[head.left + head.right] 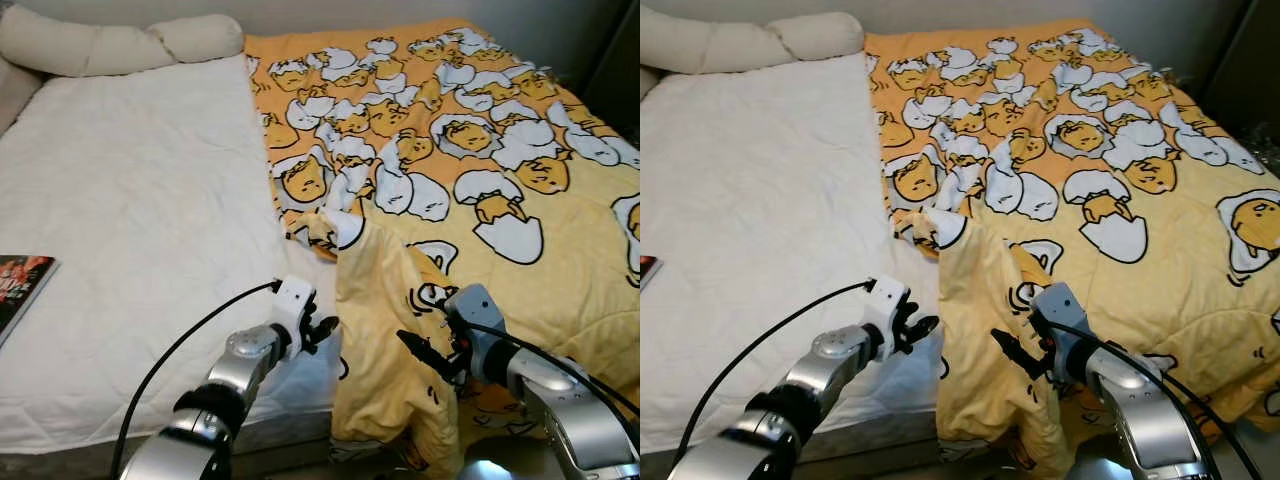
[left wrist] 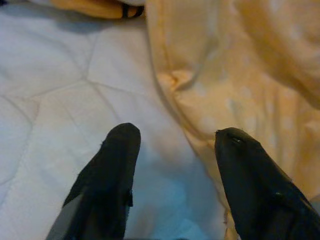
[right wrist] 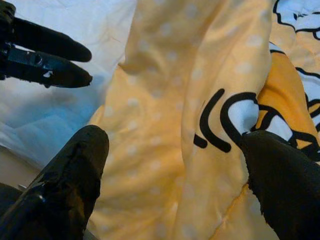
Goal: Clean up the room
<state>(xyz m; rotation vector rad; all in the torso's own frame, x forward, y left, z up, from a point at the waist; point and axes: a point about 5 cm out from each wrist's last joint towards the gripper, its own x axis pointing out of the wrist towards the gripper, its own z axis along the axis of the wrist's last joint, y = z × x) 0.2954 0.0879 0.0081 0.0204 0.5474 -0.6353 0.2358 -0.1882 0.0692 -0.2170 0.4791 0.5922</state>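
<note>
A yellow blanket (image 1: 470, 180) printed with egg characters covers the right half of the bed. Its near left corner is folded back, showing the dotted underside (image 1: 375, 340), and hangs over the front edge. My left gripper (image 1: 323, 329) is open just above the white mattress cover (image 1: 140, 220), right beside the blanket's left edge (image 2: 200, 95). My right gripper (image 1: 418, 350) is open against the folded-over part, with the dotted yellow cloth (image 3: 170, 125) between its fingers. The left gripper's fingers (image 3: 55, 50) also appear in the right wrist view.
Cream pillows (image 1: 110, 42) lie along the head of the bed at the back left. A book (image 1: 20, 280) rests at the bed's left edge. Something dark (image 1: 618, 60) stands at the back right. The bed's front edge (image 1: 280, 425) is just below my arms.
</note>
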